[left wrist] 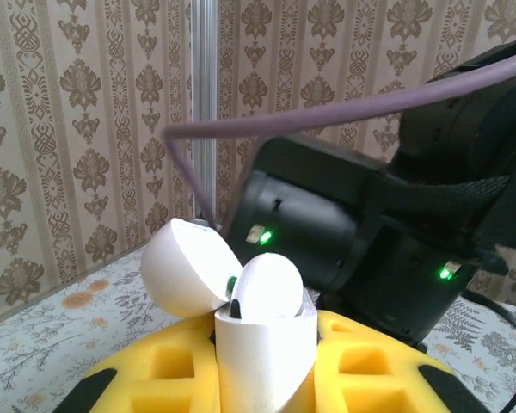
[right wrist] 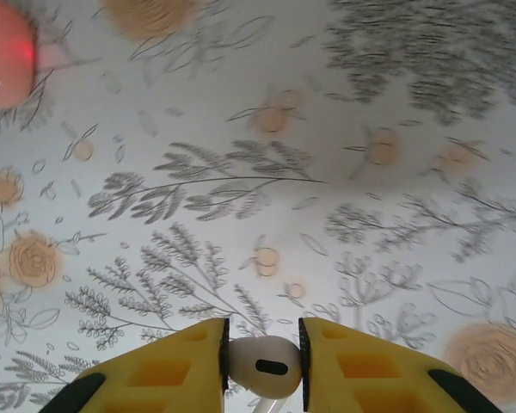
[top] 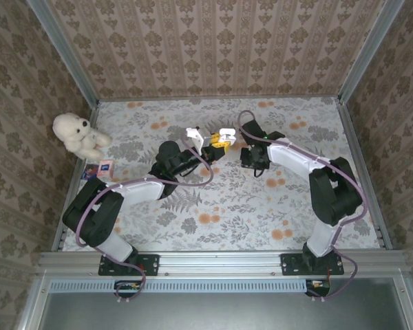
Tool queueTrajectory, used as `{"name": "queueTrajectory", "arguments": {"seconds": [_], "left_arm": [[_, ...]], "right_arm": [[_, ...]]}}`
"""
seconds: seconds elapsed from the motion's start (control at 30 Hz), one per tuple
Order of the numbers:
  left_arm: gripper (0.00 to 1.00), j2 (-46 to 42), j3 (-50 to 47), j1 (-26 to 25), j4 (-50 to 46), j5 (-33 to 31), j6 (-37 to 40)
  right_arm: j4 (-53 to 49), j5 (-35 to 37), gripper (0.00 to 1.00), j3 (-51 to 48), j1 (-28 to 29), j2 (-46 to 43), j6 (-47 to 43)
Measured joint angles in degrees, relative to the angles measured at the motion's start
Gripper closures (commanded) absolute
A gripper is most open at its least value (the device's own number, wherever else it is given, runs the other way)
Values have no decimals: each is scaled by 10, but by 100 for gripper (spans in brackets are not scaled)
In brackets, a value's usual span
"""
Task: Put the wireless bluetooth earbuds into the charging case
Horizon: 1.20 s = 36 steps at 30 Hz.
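Earbuds come first: one tiny white smooth earbud (right wrist: 265, 365) is squeezed tight between the yellow fingers of the right gripper (right wrist: 260, 360). It hangs above the flowery table top (right wrist: 241, 172). It is egg-shaped with a small dark slot on its face.

The left gripper (left wrist: 267, 374) is closed on one small white rounded charging case (left wrist: 262, 357). The case's round lid (left wrist: 185, 267) is flipped open. A smooth white lump (left wrist: 267, 288) sits in the case's mouth, and I cannot tell if it is a second bud.

The blurry orange-red blob (right wrist: 4, 47) is the same white case, lit red. One fluffy white teddy bear (top: 79, 134) sits far off to the left.
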Motion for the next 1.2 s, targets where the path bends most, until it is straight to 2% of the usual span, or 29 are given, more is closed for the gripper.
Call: {"name": "queueTrajectory", "arguments": {"seconds": [0.27,0.47,0.8,1.2], "left_arm": [[100,-10,-10,1,-9,-11,4],[100,-10,-15,1,-11,-12,5],[100,-10,-15,1,-11,-12,4],[100,-10,-15,3,-11,-14,4]], "right_arm": [[-70,14,71,30,28,85,-60],[-92,28,61,50,40,104,-69],[-106,37,55,53,42,106,-58],[-112,43,56,76,57,130,-12]]}}
